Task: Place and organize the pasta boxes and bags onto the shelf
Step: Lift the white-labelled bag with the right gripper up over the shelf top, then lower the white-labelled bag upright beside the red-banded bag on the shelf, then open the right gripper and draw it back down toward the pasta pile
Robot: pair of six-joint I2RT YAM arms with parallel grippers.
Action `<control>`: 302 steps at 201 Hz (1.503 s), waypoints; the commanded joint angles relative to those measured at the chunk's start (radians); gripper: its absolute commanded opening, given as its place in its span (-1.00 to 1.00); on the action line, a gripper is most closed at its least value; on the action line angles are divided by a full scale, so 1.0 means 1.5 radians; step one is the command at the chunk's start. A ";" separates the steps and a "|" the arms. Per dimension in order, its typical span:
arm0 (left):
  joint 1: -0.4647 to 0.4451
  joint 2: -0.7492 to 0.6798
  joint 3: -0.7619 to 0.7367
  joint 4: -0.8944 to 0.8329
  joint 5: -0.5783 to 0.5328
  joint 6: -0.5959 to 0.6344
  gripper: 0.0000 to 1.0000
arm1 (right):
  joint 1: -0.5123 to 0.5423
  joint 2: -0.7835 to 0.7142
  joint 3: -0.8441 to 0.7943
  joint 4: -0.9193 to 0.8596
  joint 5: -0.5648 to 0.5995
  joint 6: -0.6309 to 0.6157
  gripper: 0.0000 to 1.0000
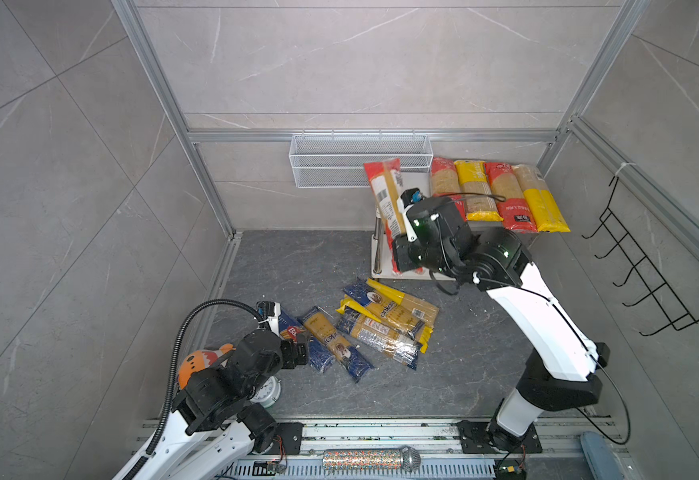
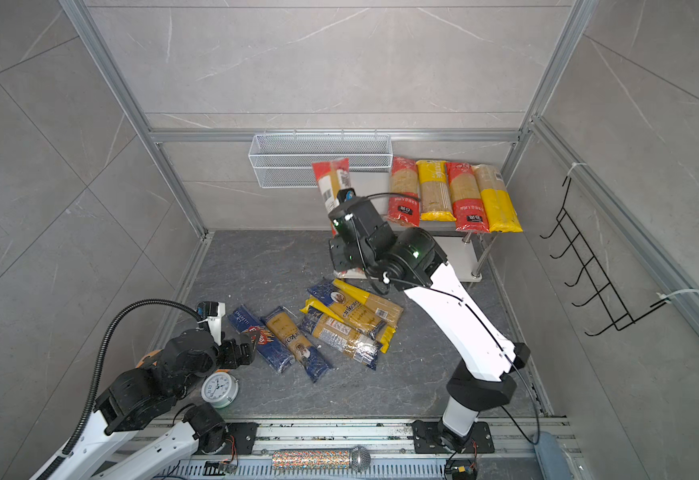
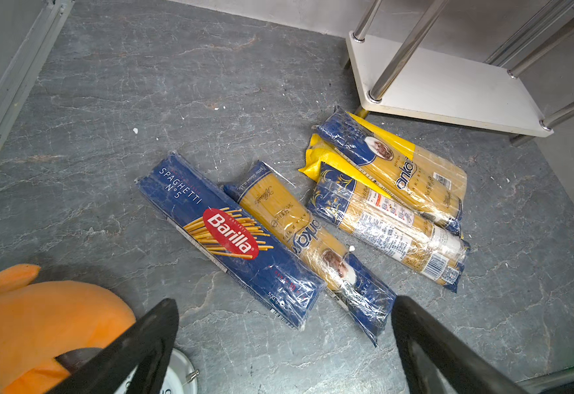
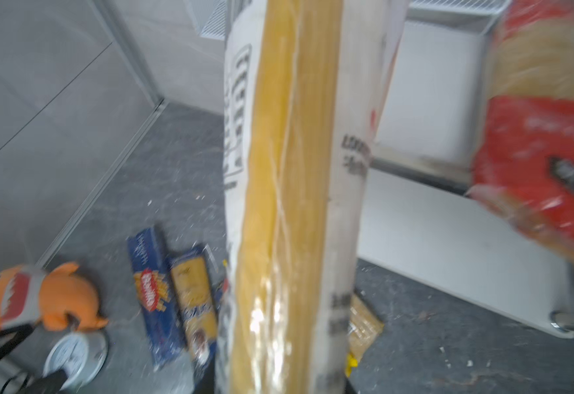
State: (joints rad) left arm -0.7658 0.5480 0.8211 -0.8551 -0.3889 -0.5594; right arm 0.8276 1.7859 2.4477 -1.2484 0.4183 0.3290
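Red-ended bag (image 1: 383, 187) held in right pincer (image 1: 397, 245) beside shelf (image 1: 417, 183); four bags (image 1: 499, 195) atop, about five packs (image 1: 385, 320) waiting on floor (image 1: 297, 257) below; left pincer (image 3: 285, 302) wide.

A robot lab cell: stone-look panels (image 1: 360, 62) in aluminium framing (image 1: 372, 136), arms (image 1: 543, 328) bolted to a rail (image 1: 381, 431).
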 commanded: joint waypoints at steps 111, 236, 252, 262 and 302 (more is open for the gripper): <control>0.001 0.055 0.039 0.047 -0.013 0.035 1.00 | -0.209 0.210 0.227 0.019 0.006 -0.010 -0.90; 0.001 0.056 0.042 0.050 -0.015 0.038 1.00 | -0.227 0.191 0.220 0.012 0.006 -0.033 0.35; 0.001 0.051 0.043 0.048 -0.016 0.036 1.00 | -0.224 0.170 0.209 0.026 0.001 -0.046 0.66; 0.001 0.049 0.045 0.046 -0.018 0.034 1.00 | -0.220 0.152 0.196 0.040 -0.004 -0.055 0.68; 0.000 0.033 0.049 0.039 -0.019 0.029 1.00 | -0.196 0.042 0.097 0.111 -0.029 -0.085 0.99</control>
State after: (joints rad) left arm -0.7658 0.6167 0.8532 -0.8043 -0.3923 -0.5236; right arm 0.5114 1.9854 2.6541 -1.1767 0.3801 0.2466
